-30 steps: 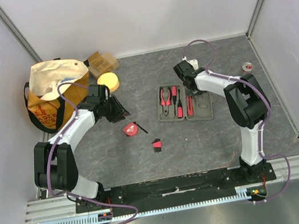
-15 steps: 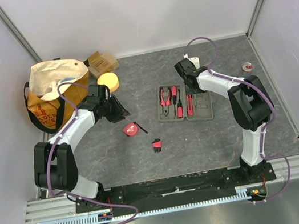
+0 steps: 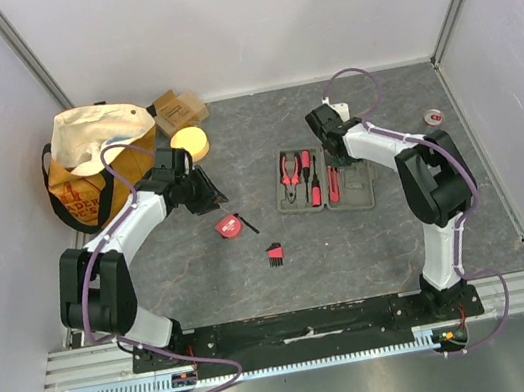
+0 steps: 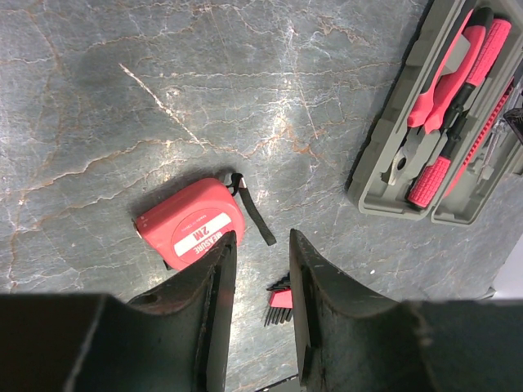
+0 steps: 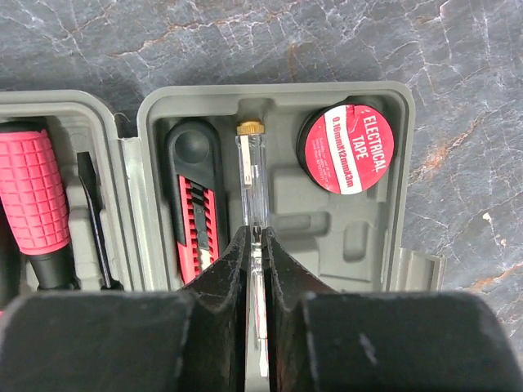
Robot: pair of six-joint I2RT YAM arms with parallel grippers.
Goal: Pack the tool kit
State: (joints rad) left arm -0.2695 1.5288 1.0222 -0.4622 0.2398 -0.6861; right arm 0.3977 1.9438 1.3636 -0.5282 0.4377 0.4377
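The grey-green tool case [image 3: 289, 206] lies open mid-table, holding red-and-black pliers [image 3: 288, 169], screwdrivers and a utility knife [image 5: 194, 204]. My right gripper [image 5: 257, 237] is shut on a clear tester screwdriver [image 5: 252, 175] lying in the case's right half [image 5: 372, 245], beside a roll of electrical tape [image 5: 346, 148]. My left gripper [image 4: 260, 245] is open and empty, above the table behind a red tape measure [image 4: 189, 224] and a red hex key set [image 4: 280, 299]. Both also show in the top view, the tape measure [image 3: 229, 225] and the hex keys [image 3: 275, 253].
An orange-and-cream tote bag [image 3: 94, 165], a brown cardboard box [image 3: 175, 108] and a yellow disc [image 3: 191, 142] stand at the back left. A small tape roll [image 3: 433, 115] lies at the far right. White walls enclose the table.
My right wrist has stayed over the case's right half. The left arm has not moved.
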